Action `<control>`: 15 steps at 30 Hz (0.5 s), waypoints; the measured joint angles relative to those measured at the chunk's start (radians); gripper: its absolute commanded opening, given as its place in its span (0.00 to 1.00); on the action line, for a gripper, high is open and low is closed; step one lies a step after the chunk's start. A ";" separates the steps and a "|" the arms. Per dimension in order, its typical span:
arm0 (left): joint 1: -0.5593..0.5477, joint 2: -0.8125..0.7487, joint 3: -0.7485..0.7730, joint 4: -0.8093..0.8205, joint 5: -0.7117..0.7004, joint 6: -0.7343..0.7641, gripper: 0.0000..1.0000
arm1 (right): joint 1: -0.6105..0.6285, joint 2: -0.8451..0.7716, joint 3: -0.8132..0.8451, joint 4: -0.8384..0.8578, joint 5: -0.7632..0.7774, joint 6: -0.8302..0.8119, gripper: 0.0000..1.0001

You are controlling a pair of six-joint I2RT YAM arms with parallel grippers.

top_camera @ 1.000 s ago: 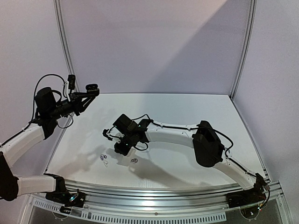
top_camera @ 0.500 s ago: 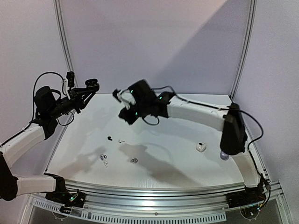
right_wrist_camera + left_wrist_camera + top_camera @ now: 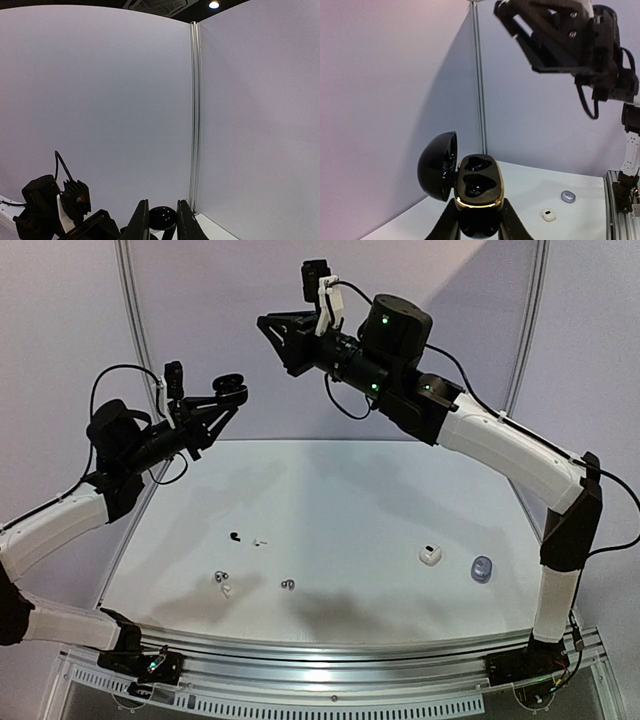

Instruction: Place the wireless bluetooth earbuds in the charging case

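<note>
My left gripper (image 3: 229, 391) (image 3: 479, 221) is raised at the left. It is shut on a black charging case (image 3: 477, 183) with a gold rim; its lid is open and both wells are empty. My right gripper (image 3: 270, 326) (image 3: 163, 214) is high above the table, up and right of the case. A small glossy black earbud (image 3: 163, 217) fills the narrow gap between its fingers. On the table lie a black earbud (image 3: 235, 536), a white one (image 3: 260, 541), a silvery one (image 3: 218, 577), another white one (image 3: 226, 589) and a grey one (image 3: 288, 584).
A white case (image 3: 430, 555) (image 3: 548, 215) and a blue-grey case (image 3: 482, 568) (image 3: 567, 196) sit on the table's right side. White walls close the back and sides. The right arm's long links arch over the right half of the table.
My right gripper rose from the table near the earbuds to high at the back, uncovering the black and white earbuds and both small cases. My left gripper lifted slightly rightward with the case.
</note>
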 measured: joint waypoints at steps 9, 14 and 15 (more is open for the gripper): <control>-0.074 0.026 0.050 0.049 -0.014 -0.035 0.00 | 0.043 0.000 -0.118 0.150 -0.030 -0.024 0.00; -0.076 0.027 0.050 0.071 -0.022 -0.042 0.00 | 0.062 0.000 -0.185 0.217 -0.043 -0.042 0.00; -0.076 0.027 0.050 0.076 -0.023 -0.042 0.00 | 0.063 0.000 -0.194 0.225 -0.046 -0.048 0.00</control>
